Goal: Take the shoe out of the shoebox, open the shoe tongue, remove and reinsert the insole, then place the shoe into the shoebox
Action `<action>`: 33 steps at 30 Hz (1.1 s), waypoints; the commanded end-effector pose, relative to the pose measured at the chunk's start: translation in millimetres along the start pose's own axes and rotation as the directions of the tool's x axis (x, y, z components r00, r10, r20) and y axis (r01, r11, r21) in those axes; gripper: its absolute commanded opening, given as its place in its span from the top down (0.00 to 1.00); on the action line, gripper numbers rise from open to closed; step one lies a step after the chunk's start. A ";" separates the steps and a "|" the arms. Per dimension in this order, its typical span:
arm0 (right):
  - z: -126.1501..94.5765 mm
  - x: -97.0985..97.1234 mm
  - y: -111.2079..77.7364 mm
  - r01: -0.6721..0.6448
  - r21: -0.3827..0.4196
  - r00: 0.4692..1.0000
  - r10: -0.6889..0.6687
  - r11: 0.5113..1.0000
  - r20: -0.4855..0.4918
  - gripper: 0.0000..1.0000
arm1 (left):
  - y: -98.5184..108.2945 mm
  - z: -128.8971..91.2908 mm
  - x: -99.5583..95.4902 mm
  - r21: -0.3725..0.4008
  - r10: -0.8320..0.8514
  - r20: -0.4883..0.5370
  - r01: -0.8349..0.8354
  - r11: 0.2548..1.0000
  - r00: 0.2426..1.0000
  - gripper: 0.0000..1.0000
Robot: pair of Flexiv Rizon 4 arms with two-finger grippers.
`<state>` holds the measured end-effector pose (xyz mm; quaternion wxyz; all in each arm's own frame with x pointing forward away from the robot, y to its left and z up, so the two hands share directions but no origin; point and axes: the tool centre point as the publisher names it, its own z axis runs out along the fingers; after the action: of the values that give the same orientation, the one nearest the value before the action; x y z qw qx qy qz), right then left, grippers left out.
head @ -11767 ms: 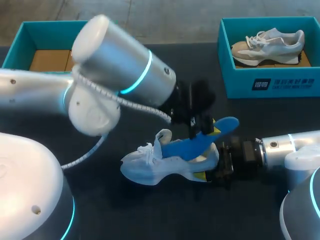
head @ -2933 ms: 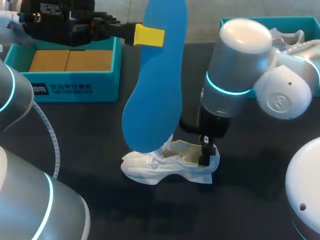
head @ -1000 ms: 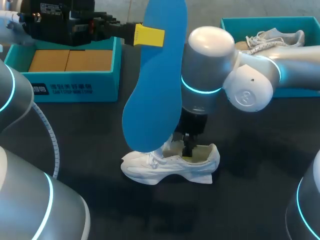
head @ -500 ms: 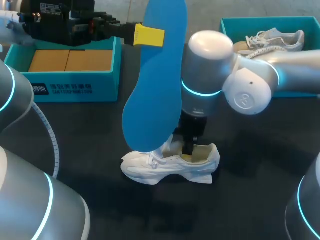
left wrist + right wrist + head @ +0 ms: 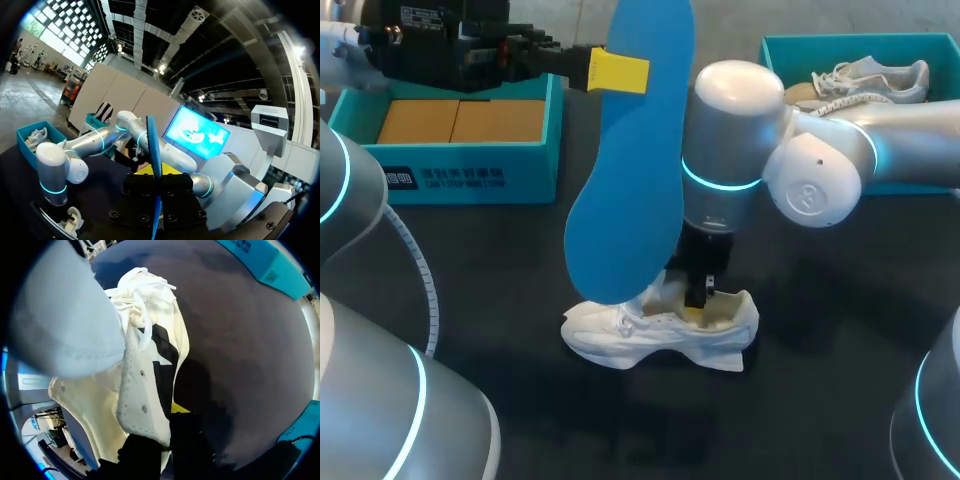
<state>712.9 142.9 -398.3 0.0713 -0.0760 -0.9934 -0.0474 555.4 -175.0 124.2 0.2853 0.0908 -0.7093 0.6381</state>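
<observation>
The left gripper [image 5: 625, 72] is clamped on the blue insole [image 5: 630, 170], held upright high above the table [image 5: 820, 300], while the right gripper [image 5: 697, 305] reaches down into the white shoe [image 5: 650, 335] on the table, fingers apparently pinching its tongue [image 5: 142, 400].

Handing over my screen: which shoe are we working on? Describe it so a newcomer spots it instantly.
On the black table, look at the middle: a white shoe lies on the bare tabletop, the right gripper down at its opening. The other pale shoe sits inside the teal box at the far right; only this one has the blue insole held above it.
</observation>
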 end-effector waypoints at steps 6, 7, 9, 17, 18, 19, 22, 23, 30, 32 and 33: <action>-27.3 11.1 -2.1 -0.109 -0.029 0.994 0.108 0.994 -0.013 1.00 | -0.9 0.9 -1.0 -0.003 0.000 0.000 0.000 1.000 1.000 1.00; -28.6 12.1 -2.6 -0.129 -0.045 0.992 0.129 0.991 -0.013 1.00 | -0.9 0.9 -1.0 -0.003 0.000 0.000 0.000 1.000 1.000 1.00; -30.0 15.9 -3.2 -0.181 -0.067 0.984 0.180 0.981 -0.016 1.00 | -0.9 0.9 -1.0 -0.003 0.000 0.000 0.000 1.000 1.000 1.00; -37.5 33.4 -6.2 -0.417 -0.123 0.908 0.419 0.900 -0.017 1.00 | -0.9 0.9 -1.0 -0.003 0.000 0.000 0.000 1.000 1.000 1.00; -37.7 35.5 -5.9 -0.454 -0.121 0.890 0.456 0.883 -0.015 1.00 | -0.9 0.9 -1.0 -0.003 0.000 0.000 0.000 1.000 1.000 1.00; -37.6 37.4 -5.6 -0.481 -0.124 0.875 0.484 0.868 -0.013 1.00 | -0.9 0.9 -1.0 -0.003 0.000 0.000 0.000 1.000 1.000 1.00; -36.8 44.5 -4.0 -0.572 -0.137 0.817 0.576 0.808 -0.016 1.00 | -0.9 0.9 -1.0 -0.003 0.000 0.000 0.000 1.000 1.000 1.00; -36.5 46.7 -3.0 -0.591 -0.147 0.803 0.596 0.793 -0.019 1.00 | -0.9 0.9 -1.0 -0.003 0.000 0.000 0.000 1.000 1.000 1.00; -36.8 55.9 5.4 -0.723 -0.157 0.683 0.730 0.672 -0.021 1.00 | -0.9 0.9 -1.0 -0.003 0.000 0.000 0.000 1.000 1.000 1.00; -37.6 58.8 8.0 -0.755 -0.155 0.647 0.762 0.637 -0.020 1.00 | -0.9 0.9 -1.0 -0.003 0.000 0.000 0.000 1.000 1.000 1.00; -38.0 60.5 9.4 -0.768 -0.157 0.631 0.776 0.621 -0.019 1.00 | -0.9 0.9 -1.0 -0.003 0.000 0.000 0.000 1.000 1.000 1.00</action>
<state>665.9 153.0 -354.2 0.0657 -0.4848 -0.8677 -0.0882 555.4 -174.9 124.2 0.2853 0.0908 -0.7093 0.6381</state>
